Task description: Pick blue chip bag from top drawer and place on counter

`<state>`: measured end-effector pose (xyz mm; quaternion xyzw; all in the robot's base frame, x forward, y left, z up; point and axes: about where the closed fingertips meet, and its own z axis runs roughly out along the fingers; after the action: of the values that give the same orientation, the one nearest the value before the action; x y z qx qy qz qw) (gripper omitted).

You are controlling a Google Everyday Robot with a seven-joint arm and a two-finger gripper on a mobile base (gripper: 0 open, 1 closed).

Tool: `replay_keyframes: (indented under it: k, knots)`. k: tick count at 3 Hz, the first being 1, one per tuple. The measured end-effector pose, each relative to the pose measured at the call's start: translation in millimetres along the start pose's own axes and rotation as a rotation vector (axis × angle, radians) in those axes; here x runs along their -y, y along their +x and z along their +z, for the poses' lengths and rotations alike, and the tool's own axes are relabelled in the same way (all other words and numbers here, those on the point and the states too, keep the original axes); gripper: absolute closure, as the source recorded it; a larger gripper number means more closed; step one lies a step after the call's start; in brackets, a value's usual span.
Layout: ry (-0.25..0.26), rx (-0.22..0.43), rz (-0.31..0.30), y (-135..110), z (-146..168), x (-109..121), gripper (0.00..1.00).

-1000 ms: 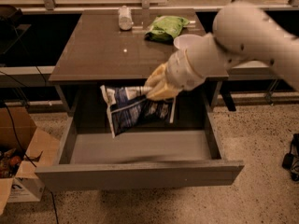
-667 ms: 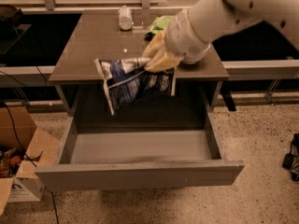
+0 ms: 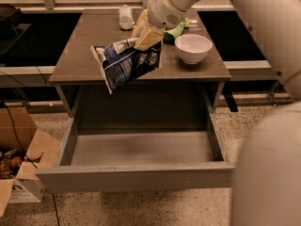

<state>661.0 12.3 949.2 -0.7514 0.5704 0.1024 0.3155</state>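
Note:
My gripper [image 3: 146, 36] is shut on the upper right corner of the blue chip bag [image 3: 124, 65], a navy bag with white ends. The bag hangs tilted in the air over the front edge of the counter [image 3: 89, 46], above the drawer. The top drawer [image 3: 141, 147] is pulled fully open below, and its grey floor is bare. My arm reaches in from the upper right.
A white bowl [image 3: 193, 47] stands on the counter's right side, with a light green snack bag [image 3: 178, 30] behind it. A small pale bottle [image 3: 125, 18] stands at the counter's back. A cardboard box [image 3: 21, 164] sits on the floor at left.
My gripper has lifted the blue chip bag up out of the drawer to counter height. The drawer is now empty and the white bowl shows.

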Motion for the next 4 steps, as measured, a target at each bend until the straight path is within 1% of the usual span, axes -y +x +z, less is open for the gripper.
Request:
replay_keyframes:
  k: [1, 2, 3, 4]
  knots:
    - [0.003, 0.009, 0.053, 6.3, 33.6, 54.5, 1.0]
    - [0.164, 0.052, 0.074, 4.7, 5.7, 104.2, 1.0]
    - [0.21, 0.065, 0.055, -3.9, -12.1, 115.0, 0.81]
    - [0.21, 0.065, 0.055, -3.9, -12.1, 115.0, 0.58]
